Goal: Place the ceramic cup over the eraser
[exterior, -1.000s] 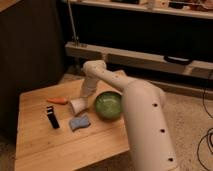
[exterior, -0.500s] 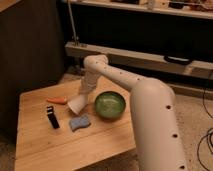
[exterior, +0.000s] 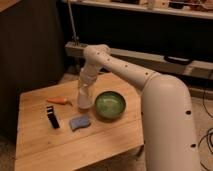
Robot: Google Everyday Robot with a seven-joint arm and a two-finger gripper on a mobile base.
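Dim shelving (exterior: 140, 20) and a dark cabinet wall fill the background, with a pale speckled floor (exterior: 200, 100) below and cables at the right edge. Next in bulk is the robot's white arm (exterior: 150, 95), which rises from the lower right, bends at a rounded elbow near the top centre and drops down toward the wooden counter (exterior: 65, 145). That counter, a low light-wood top, fills the lower left. On it, right of centre, stands a green round bowl (exterior: 110, 105), open side up. Just to the left of the bowl the arm ends in the pincer (exterior: 83, 98), pointing down over the counter's middle; whether its fingers are spread or pressed together cannot be told, since the tip blends with a pale shape beneath it. That pale shape at the pincer's tip looks like the ceramic cup (exterior: 83, 103), close beside the bowl's left rim and low over or on the wood; whether it touches the surface is unclear. In front of it, nearer the camera, lies a small blue sponge (exterior: 79, 122). To the left of the sponge a black rectangular object with a pale band, probably the eraser (exterior: 52, 116), stands upright, well apart from the cup. Behind that lies an orange carrot (exterior: 59, 101), pointing left to right.
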